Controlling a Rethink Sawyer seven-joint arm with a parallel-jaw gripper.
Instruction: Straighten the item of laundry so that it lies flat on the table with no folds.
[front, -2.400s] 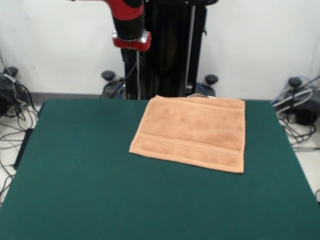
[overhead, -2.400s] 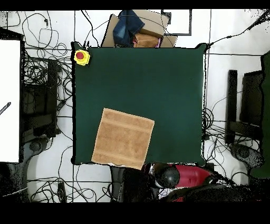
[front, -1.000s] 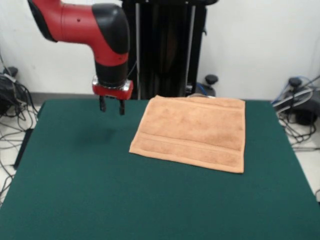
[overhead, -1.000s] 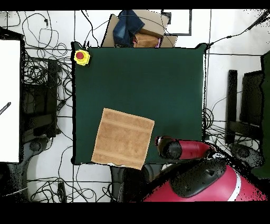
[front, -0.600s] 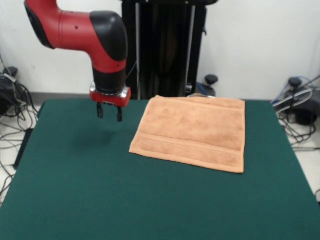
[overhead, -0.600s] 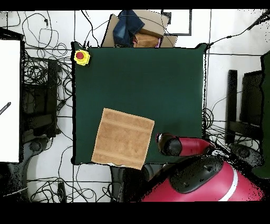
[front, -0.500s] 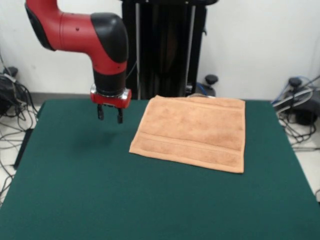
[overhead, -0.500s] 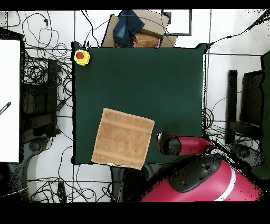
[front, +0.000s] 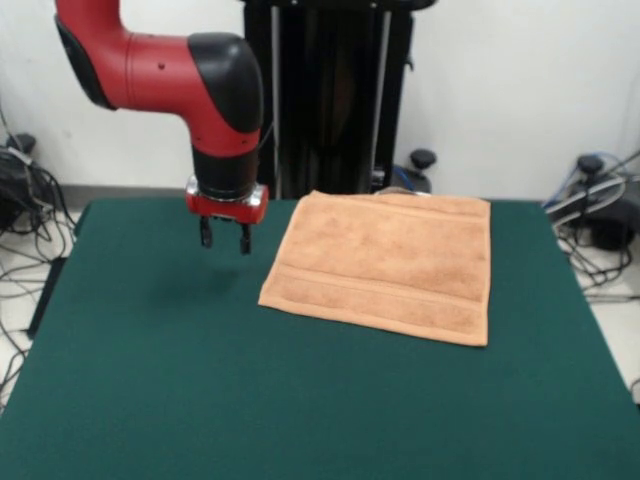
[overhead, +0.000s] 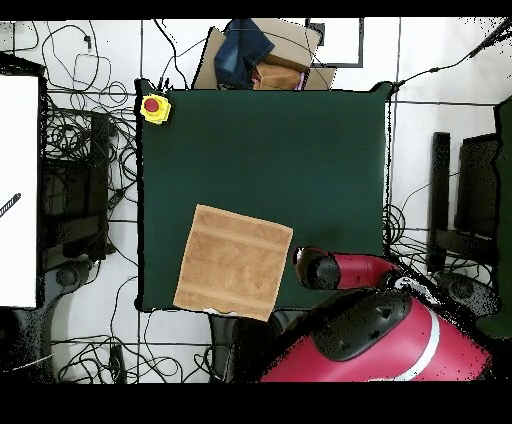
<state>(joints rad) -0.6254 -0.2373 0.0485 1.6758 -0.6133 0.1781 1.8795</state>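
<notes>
The light orange-tan towel (front: 386, 264) lies spread on the dark green table (front: 200, 380), at its far right side in the front view, with one edge reaching over the table's far edge. It looks flat, with woven bands across it. In the overhead view the towel (overhead: 233, 262) sits at the table's (overhead: 300, 160) lower left, near the robot's side. My gripper (front: 225, 236) hangs from the red and black arm just left of the towel, above the table, with its two fingers apart and nothing between them. In the overhead view the arm's wrist (overhead: 318, 270) covers the gripper.
A yellow box with a red button (overhead: 154, 107) sits at the table's corner farthest from the robot. Cardboard and blue cloth (overhead: 255, 55) lie beyond that far edge. Cables lie on the floor around the table. The black pedestal (front: 330, 90) stands behind the towel.
The arm has swung in from above the far edge and come down beside the towel, then shifted slightly toward the towel. The towel has not moved.
</notes>
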